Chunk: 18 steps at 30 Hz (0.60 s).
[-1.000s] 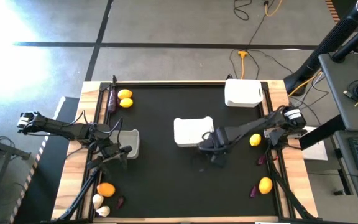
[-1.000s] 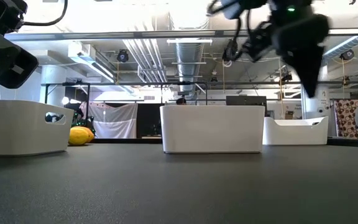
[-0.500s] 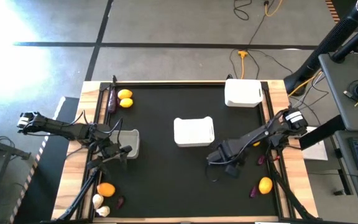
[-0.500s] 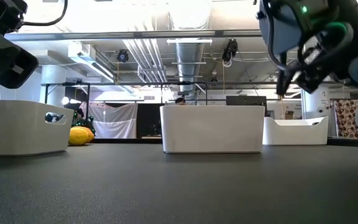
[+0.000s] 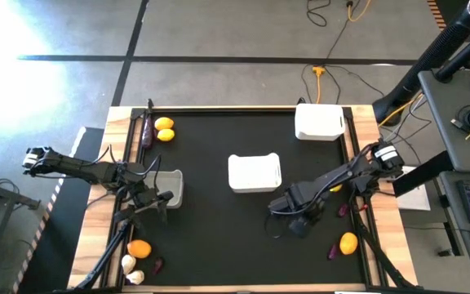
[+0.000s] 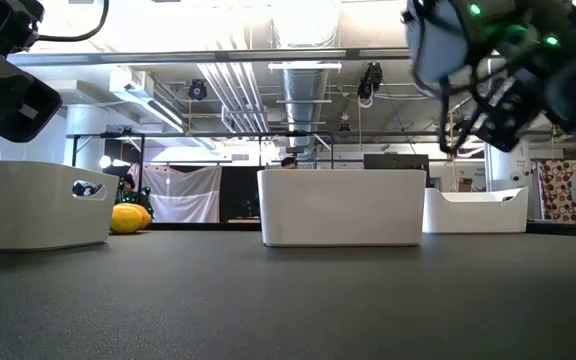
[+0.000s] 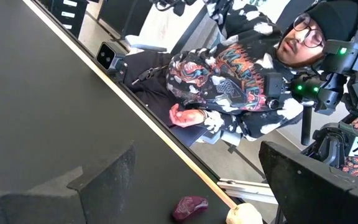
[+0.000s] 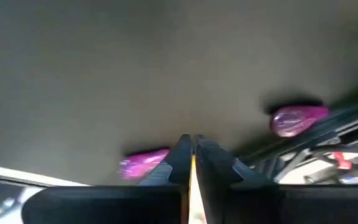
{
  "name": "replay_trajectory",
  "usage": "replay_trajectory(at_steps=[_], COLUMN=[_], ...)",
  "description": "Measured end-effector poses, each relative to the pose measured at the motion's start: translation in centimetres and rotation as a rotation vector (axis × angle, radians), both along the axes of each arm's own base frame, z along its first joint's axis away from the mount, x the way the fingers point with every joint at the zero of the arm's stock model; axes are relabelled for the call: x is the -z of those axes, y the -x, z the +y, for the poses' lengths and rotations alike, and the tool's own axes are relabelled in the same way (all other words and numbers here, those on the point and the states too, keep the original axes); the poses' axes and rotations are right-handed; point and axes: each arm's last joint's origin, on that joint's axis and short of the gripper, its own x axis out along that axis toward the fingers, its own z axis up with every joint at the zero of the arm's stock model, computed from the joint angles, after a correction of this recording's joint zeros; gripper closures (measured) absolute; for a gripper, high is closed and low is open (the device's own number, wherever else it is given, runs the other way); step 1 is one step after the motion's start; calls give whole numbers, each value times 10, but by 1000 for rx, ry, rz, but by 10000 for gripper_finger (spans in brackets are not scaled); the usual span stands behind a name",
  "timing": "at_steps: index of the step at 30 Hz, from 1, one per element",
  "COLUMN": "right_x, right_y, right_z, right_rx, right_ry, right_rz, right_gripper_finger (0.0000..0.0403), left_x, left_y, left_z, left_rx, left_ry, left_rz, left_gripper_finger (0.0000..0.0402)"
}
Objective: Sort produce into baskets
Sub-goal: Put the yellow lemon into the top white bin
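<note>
The right gripper is held shut and empty above the black mat — the left gripper is spread wide beside a white rounded-rectangular plastic basket.

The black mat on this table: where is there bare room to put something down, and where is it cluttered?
Free: the mat between the left basket and the middle basket, and the stretch in front of both. Also the strip between the lemons and the far basket. Crowded: the near left corner with the orange and garlic, and the right gripper side.
</note>
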Motion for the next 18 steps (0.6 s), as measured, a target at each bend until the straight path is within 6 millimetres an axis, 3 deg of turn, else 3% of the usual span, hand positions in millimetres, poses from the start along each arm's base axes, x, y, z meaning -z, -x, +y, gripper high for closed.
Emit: replay_trajectory(at_steps=[4, 9, 13, 18], right_x=[-17, -34, -42, -42], right_y=[-14, -22, -20, -16], right_z=[3, -7, -18, -30], right_rx=[-22, -205, -335, -374], right_ry=[29, 203, 373, 430], right_rz=[-92, -183, -167, -98], right_gripper_finger=[390, 390, 390, 390], left_x=[0, 0, 0, 0], left_y=[0, 0, 0, 0], left_z=[0, 0, 0, 0], left_rx=[0, 0, 0, 0], left_ry=[0, 0, 0, 0], left_rz=[1, 0, 0, 1], left_gripper_finger=[75, 75, 75, 75])
